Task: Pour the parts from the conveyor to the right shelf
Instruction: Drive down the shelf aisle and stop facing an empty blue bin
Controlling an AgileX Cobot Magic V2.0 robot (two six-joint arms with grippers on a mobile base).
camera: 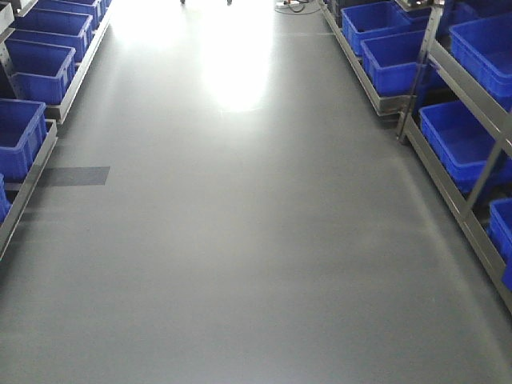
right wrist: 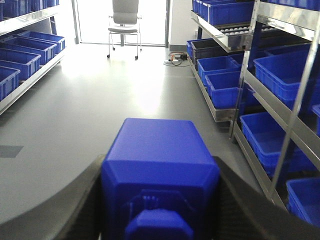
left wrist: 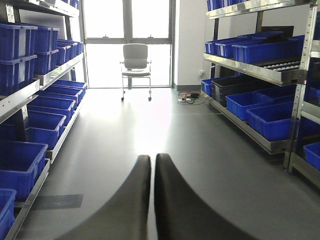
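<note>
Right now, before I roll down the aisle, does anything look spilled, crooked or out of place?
Nothing spilled or crooked. Loose cables lie on the floor at the far end of the right shelf, and a dark patch marks the floor by the left shelf.

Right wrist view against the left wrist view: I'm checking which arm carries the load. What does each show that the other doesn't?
Only the right wrist view: a bright blue plastic block clamped in the right hand. Only the left wrist view: the left hand, shut and empty. Both: the white office chair, grey floor, steel racks of blue plastic bins.
</note>
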